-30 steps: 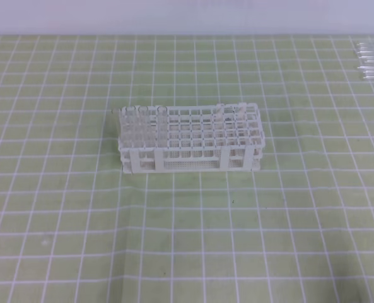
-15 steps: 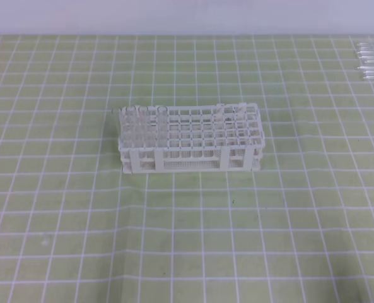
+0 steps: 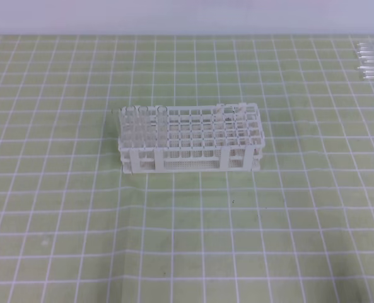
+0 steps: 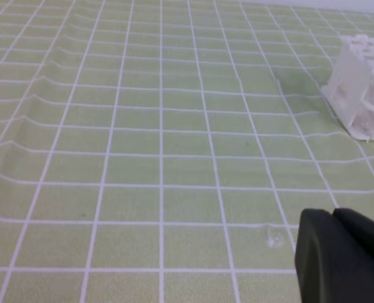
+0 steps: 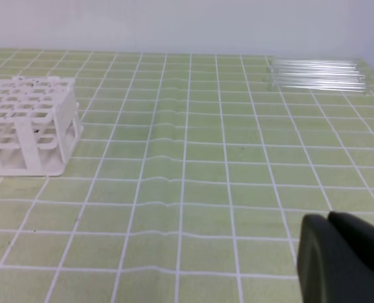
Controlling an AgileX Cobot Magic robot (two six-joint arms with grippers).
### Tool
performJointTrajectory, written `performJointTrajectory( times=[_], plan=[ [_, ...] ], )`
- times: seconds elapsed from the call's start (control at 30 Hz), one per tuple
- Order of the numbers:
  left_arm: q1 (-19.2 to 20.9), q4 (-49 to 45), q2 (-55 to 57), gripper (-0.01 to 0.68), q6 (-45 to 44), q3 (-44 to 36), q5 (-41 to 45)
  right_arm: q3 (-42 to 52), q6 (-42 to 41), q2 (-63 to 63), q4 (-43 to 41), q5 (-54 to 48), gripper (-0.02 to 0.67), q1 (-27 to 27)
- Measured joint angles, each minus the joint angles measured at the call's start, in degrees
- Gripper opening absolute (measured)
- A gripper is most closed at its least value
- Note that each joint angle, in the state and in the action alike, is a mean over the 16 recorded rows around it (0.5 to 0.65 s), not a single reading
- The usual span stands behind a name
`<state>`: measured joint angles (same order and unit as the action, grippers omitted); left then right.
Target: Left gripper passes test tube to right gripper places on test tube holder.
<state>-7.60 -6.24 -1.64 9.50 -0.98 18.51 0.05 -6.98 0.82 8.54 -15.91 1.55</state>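
Both grippers idle, jaws together, holding nothing.
Left gripper (image 4: 333, 218) and right gripper (image 5: 328, 221) hover low at lower right of their wrist views.

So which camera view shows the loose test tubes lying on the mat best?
The right wrist view: the loose test tubes lie side by side in full length on the green mat. The exterior high view cuts them at its right edge. The left wrist view does not show them.
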Motion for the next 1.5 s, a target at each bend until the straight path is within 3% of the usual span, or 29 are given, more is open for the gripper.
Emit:
performJointTrajectory(
  times=[1.5],
  plan=[
    [0.0,0.1,0.8,-0.003,-0.1,0.5,0.7,0.0,0.0,-0.2,0.0,0.0,-0.016,0.0]
  ],
)
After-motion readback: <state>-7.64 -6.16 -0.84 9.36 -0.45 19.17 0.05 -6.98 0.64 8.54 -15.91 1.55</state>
